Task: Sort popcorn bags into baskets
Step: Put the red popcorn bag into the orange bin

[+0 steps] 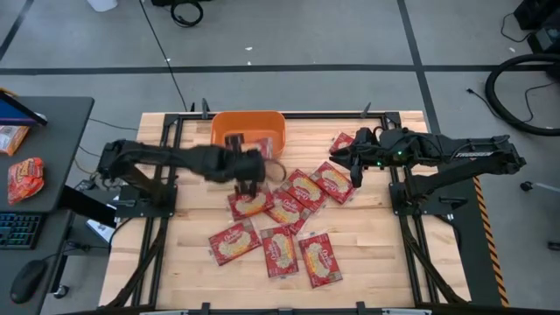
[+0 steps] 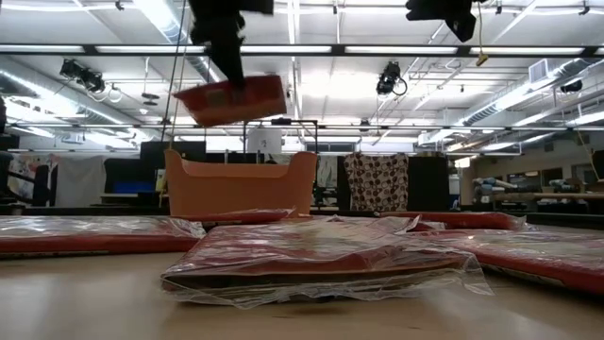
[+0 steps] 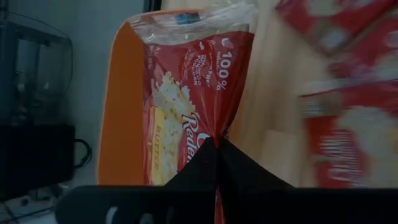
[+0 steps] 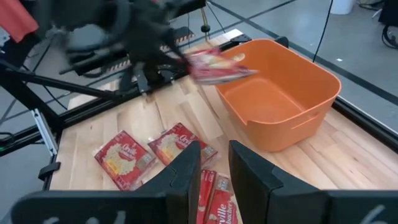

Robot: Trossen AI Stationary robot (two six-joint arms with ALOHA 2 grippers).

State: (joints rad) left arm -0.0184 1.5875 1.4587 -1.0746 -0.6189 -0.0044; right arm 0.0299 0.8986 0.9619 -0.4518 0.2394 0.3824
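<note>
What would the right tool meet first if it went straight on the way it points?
Probably the packets lying on the table just ahead of the right tool; the orange tub sits farther on and to one side. Depth is uncertain.

My left gripper [image 3: 217,146], black, pinches a red popcorn bag [image 3: 193,93] with white lettering and yellow label; orange tub [image 4: 280,102], pale wood table [image 1: 394,254], more red bags [image 1: 302,223].

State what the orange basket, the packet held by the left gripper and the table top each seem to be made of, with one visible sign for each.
The orange basket: probably moulded plastic, with smooth matte walls and rounded corners.
The held popcorn bag, pinched in the left gripper: a printed red packet under clear glossy film, which crinkles and catches the light.
The table top: light wood planks, with visible grain and seams.
</note>
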